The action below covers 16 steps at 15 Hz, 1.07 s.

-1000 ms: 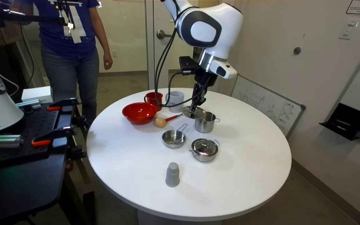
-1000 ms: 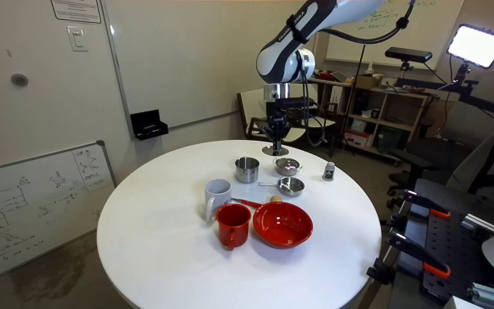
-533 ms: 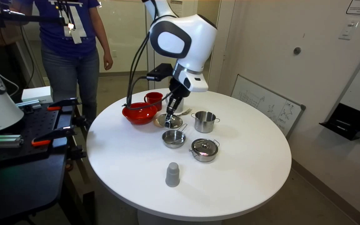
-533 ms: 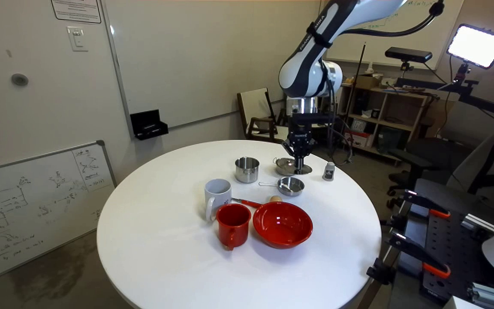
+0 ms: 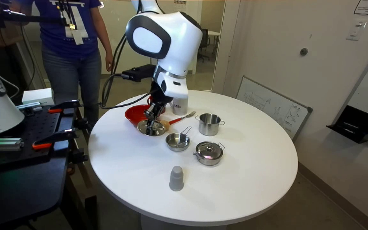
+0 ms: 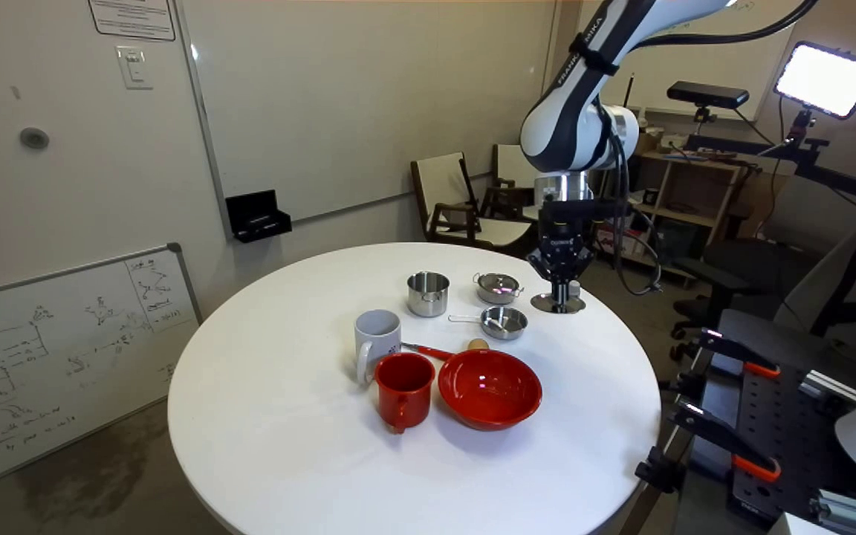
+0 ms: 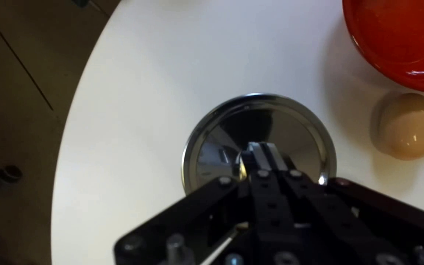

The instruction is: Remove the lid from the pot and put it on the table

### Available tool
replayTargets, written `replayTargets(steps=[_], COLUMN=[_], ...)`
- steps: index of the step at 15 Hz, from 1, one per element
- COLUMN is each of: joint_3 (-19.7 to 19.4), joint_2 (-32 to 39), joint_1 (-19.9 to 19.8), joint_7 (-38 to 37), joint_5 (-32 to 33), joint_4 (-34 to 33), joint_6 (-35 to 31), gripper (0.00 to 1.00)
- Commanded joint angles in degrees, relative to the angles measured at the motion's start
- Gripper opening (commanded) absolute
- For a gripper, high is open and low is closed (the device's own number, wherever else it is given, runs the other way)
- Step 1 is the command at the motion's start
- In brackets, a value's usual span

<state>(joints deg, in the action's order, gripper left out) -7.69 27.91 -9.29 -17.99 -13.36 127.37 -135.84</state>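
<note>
The small round silvery lid [image 5: 141,127] is held level by my gripper [image 5: 151,127], which is shut on its knob, in the air above the white round table [image 5: 251,179]. It also shows in an exterior view [image 6: 543,304], under the fingertips [image 6: 560,297]. In the wrist view the lid [image 7: 212,158] lies beneath the closed fingers [image 7: 265,147], which mostly hide the knob; bare table [image 7: 131,110] surrounds it. The small tall steel pot [image 5: 209,126] stands open, without a lid, away from the gripper; it also shows in an exterior view [image 6: 428,297].
The red bowl [image 6: 489,390] and an egg-like ball [image 7: 409,127] are near the lid. A small pan [image 5: 178,141], the wider lidded pot [image 5: 209,154] and a grey cup [image 5: 176,179] stand around. A white mug [image 6: 376,342], red mug [image 6: 406,394] and red-handled fork [image 5: 180,119] are also there.
The gripper has carried the lid away from the tall pot, past the pan, toward the table edge near the robot base, and lower. The other objects have not moved.
</note>
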Motion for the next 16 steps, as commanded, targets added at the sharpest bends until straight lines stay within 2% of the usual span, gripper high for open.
replayTargets(steps=[1,4,6,16], joint_3=[-0.57,-0.57,-1.45,-3.45], joint_2=[-0.40,-1.09,1.90,8.66], joint_1=[0.50,0.52,0.88,-1.73], joint_7=[0.20,0.20,-1.46,-2.02], joint_5=[-0.28,-0.27,0.98,-1.65], joint_4=[0.09,0.36,-2.15,-4.83], joint_6=[0.21,0.20,0.98,-3.80], gripper=[0.02,0.02,0.00,0.00])
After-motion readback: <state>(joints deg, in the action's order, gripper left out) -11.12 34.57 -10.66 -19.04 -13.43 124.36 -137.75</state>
